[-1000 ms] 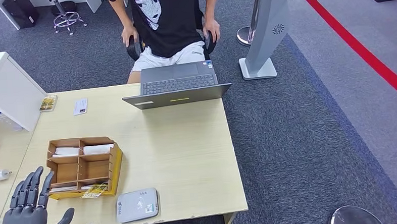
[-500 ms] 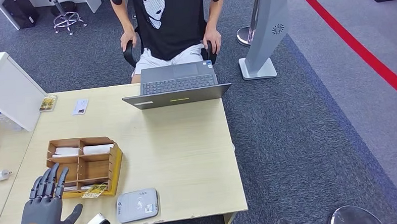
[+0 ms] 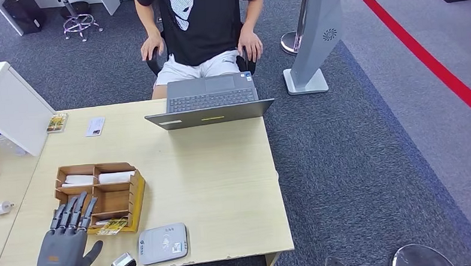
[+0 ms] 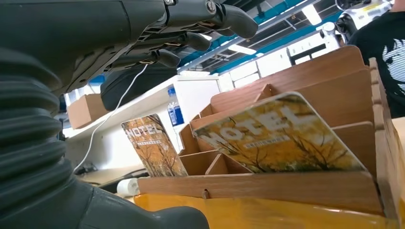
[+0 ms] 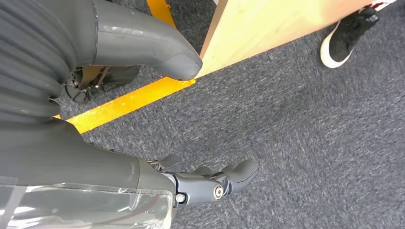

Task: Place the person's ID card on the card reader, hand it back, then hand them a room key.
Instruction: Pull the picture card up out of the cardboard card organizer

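My left hand hovers over the table's near left corner, fingers stretched out and apart, tips over the wooden organiser's front left part. It holds nothing. Yellow hotel key cards lean in the organiser's front slot. In the left wrist view one key card stands close, another behind it, below my fingers. The white card reader lies to the hand's right. A small white card lies at the far left of the table. My right hand hangs over the carpet, empty, fingers loose.
A person sits behind an open grey laptop at the table's far edge. A yellow card lies beside a white box on the left. A grey stand rises at the right. A shoe rests near the table.
My left hand has moved forward and to the right, its fingertips now over the organiser's front left part. The person has shifted a little on the chair.
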### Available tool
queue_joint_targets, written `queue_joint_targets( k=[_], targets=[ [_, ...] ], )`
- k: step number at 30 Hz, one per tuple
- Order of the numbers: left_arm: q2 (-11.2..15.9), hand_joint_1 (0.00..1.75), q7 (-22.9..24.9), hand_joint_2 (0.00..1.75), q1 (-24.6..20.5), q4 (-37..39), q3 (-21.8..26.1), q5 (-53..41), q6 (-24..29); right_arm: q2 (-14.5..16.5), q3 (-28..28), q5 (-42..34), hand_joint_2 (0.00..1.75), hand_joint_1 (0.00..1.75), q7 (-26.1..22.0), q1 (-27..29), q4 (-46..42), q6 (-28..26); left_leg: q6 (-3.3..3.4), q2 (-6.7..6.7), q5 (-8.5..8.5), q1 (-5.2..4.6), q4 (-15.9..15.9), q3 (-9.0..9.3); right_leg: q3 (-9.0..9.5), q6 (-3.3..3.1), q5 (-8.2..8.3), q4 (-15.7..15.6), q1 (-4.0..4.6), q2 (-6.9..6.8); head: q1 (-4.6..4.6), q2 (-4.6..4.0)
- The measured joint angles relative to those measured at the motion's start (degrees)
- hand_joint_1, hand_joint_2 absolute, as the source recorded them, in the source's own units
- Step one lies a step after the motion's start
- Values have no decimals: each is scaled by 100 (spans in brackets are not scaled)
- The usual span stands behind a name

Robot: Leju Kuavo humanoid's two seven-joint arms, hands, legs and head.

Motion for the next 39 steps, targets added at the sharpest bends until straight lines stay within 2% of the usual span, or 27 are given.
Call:
queue_joint_targets(
  k=[15, 30, 31, 34, 35, 39],
  targets=[
    [24, 0, 275, 175, -65, 76, -498, -447, 83, -4, 121, -48, 175, 0, 0, -24, 42, -17, 0, 0, 0, 0, 0, -1, 0, 0, 0, 0, 0, 0, 0, 0],
    [172, 0, 511, 175, -62, -408, -998, -562, -104, -13, 150, -129, 175, 0, 0, -22, 44, -41, 0, 0, 0, 0, 0, -1, 0, 0, 0, 0, 0, 0, 0, 0],
    [174, 8, 511, 175, -62, -421, -1007, -562, -105, -14, 150, -129, 175, 0, 0, -22, 44, -40, 0, 0, 0, 0, 0, -1, 0, 0, 0, 0, 0, 0, 0, 0],
    [186, 135, 515, 175, -62, -453, -1035, -560, -107, -16, 150, -129, 175, 0, 0, -21, 44, -42, 0, 0, 0, 0, 0, -1, 0, 0, 0, 0, 0, 0, -1, 0],
    [194, 171, 525, 175, -61, -467, -1049, -555, -108, -17, 151, -129, 175, 0, 0, -21, 44, -43, 0, 0, 0, 0, 0, -1, 0, 0, 0, 0, 0, 0, 0, 0],
    [230, 175, 579, 175, -59, -564, -1112, -508, -132, -24, 151, -150, 175, 0, 0, -18, 44, -45, 0, 0, 0, 0, 0, -1, 0, 0, 0, 0, 0, 0, 1, 0]
  ],
)
